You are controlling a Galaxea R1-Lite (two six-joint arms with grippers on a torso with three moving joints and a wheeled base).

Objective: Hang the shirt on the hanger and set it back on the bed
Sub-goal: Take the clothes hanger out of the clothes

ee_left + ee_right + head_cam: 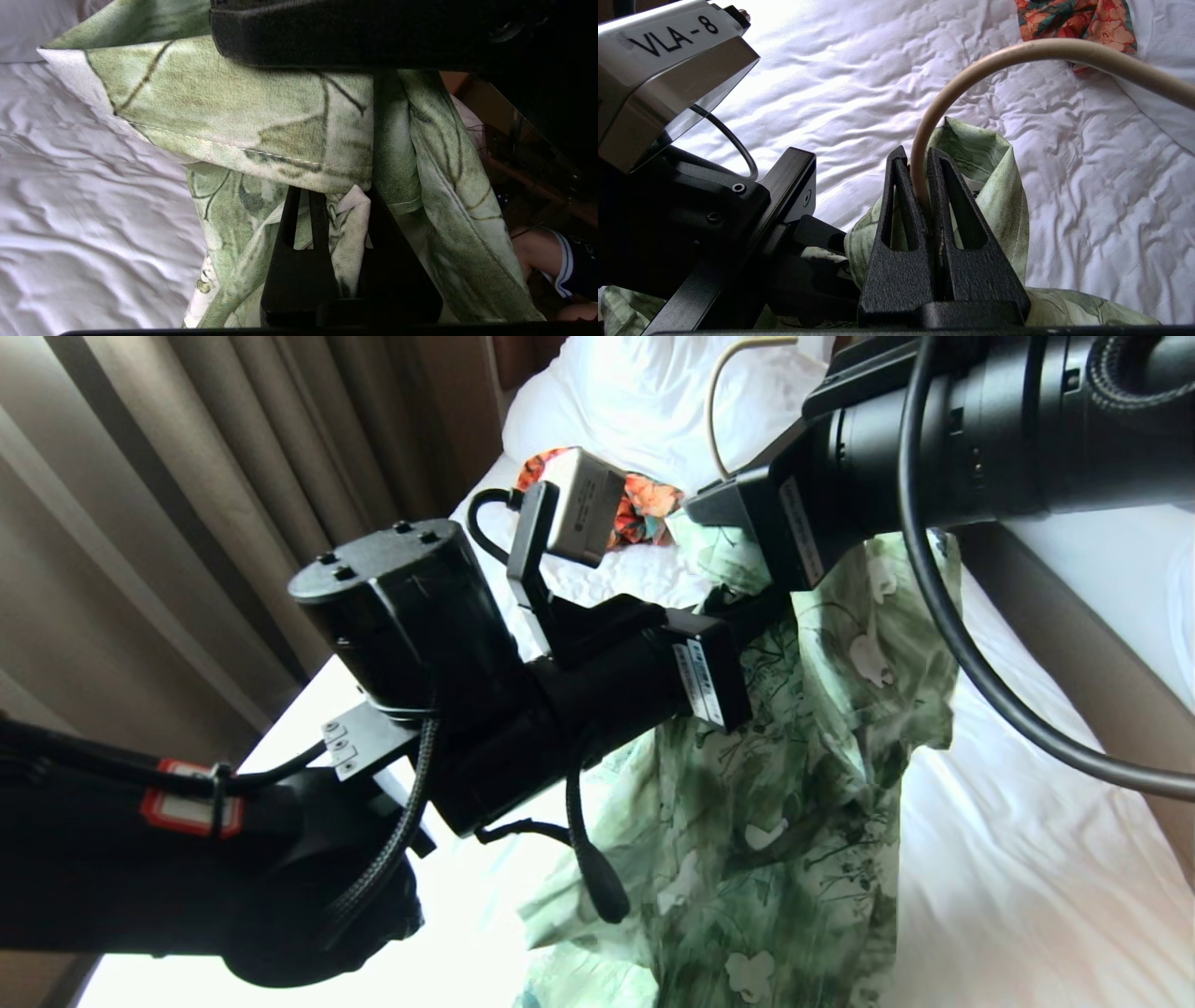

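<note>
- One shirt (pixel 803 775) is hanging bunched between the two grippers above the bed (pixel 1008 877), its lower folds trailing toward 6 o'clock in the head view.
- One hanger (pixel 971 70) is showing only its curved hook, which is arching toward 12 o'clock over the pillow in the head view.
- Right gripper (pixel 920 196): its two fingers are closing tight on the hanger's neck, with shirt collar fabric bunching just behind them.
- Left gripper (pixel 327 219): its two fingers are pinching a fold of shirt between them, nearly fully closed.
- One orange patterned garment (pixel 644 509) is lying on the sheet at 12 o'clock from the shirt, near the pillow.
- One person's leg (pixel 537 256) is showing at the edge of the left wrist view, beyond the shirt.
</note>
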